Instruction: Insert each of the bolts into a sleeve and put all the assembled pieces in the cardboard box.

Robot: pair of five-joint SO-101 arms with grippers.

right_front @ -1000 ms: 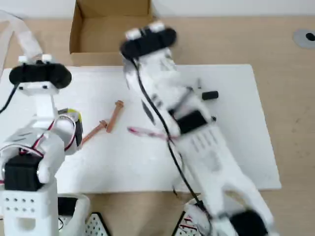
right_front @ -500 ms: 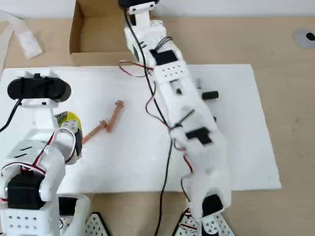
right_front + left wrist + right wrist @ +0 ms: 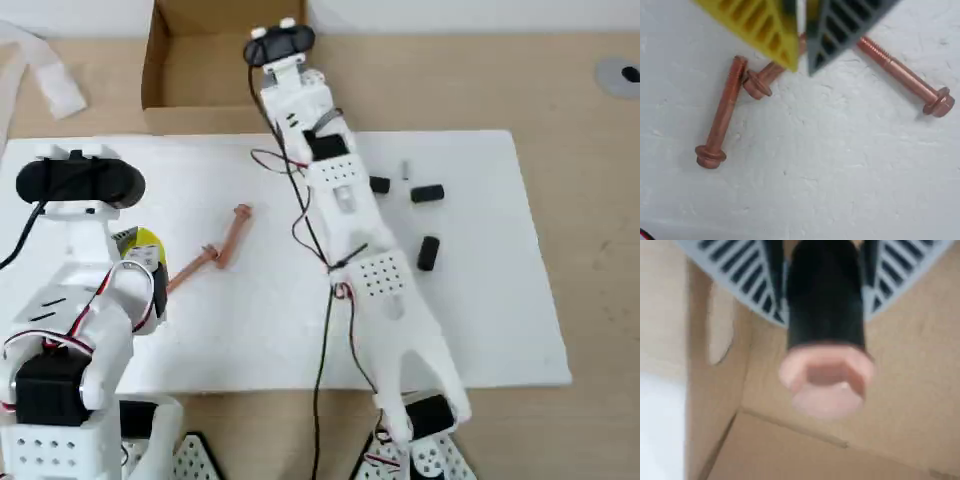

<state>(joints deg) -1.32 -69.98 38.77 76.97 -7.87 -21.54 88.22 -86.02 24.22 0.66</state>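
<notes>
Drop-off step. Right hand [image 3: 824,312] clamped on sleeved bolt [image 3: 826,340], over box [image 3: 920,405] interior. Next: open, let drop inside. Left hand [image 3: 802,50] nearly together, empty, above three loose bolts [image 3: 720,115]; sleeves [image 3: 427,193] unused.

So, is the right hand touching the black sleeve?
Touching. The right wrist view shows the black sleeve, with a bolt head sticking out, gripped between the fingers of the right hand.

You see the bolts [image 3: 717,120] as copper-toned metal with a soft sheen and fine threads. The white sheet [image 3: 840,165] looks rough, fibrous and matt. The sleeve [image 3: 825,295] is smooth matt black plastic, the cardboard box [image 3: 920,405] dull brown, the desk [image 3: 580,90] smooth and wood-look.
</notes>
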